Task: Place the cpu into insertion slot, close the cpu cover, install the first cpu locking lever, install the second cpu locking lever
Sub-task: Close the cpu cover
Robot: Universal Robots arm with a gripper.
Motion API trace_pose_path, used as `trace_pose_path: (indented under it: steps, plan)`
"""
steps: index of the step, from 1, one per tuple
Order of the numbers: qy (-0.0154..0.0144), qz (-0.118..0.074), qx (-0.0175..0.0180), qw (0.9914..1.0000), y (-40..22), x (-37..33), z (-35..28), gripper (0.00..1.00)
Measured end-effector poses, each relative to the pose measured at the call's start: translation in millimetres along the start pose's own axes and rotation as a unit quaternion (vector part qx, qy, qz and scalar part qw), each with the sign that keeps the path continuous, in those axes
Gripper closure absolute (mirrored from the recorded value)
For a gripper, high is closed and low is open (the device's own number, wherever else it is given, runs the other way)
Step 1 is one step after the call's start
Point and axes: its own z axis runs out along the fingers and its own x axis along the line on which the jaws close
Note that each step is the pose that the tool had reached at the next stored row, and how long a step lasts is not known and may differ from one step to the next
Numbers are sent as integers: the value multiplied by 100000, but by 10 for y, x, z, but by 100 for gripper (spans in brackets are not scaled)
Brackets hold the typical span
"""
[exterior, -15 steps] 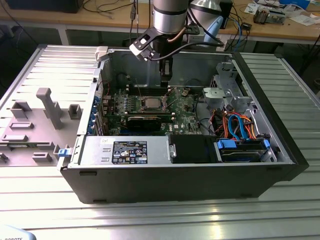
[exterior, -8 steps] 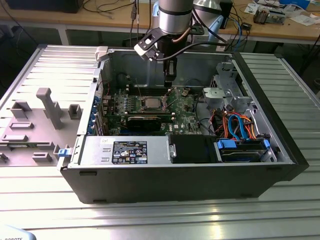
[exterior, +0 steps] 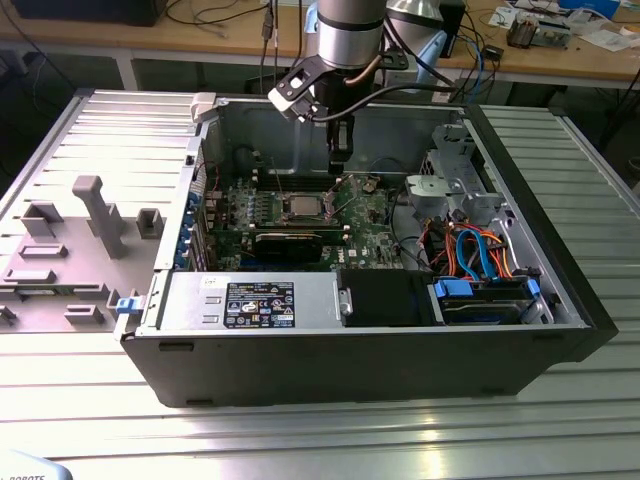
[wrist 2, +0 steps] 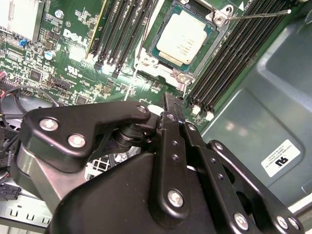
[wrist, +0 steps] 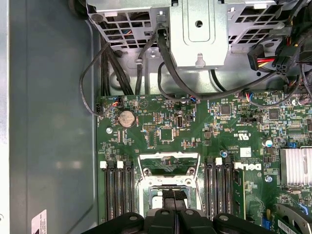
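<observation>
The black gripper [exterior: 340, 165] hangs inside the open black computer case [exterior: 560, 300], over the green motherboard [exterior: 375, 225] — its fingers [wrist 2: 169, 109] are pinched narrow, with nothing between them. In the second wrist view, the small square cpu [wrist 2: 184, 38], dull silver on top with a thin green rim, lies flat in the dark square insertion slot [wrist 2: 148, 61] with its silver surround. The gripper's tip is near that socket, clear of the chip. A thin silver locking lever [wrist 2: 258, 14] angles out over the long black memory slots [wrist 2: 229, 63]. In the first wrist view, the thin silver cpu cover [wrist: 169, 157] stands swung open at one edge of the socket — window and all. The case rests on a ribbed metal tabletop [exterior: 300, 440].
</observation>
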Motion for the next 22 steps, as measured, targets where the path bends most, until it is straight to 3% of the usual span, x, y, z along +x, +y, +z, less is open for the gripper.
trace_pose_path:
  steps: [22]
  plan:
    - [15, 1, -2, 100000, 102, 26, 3, 89]
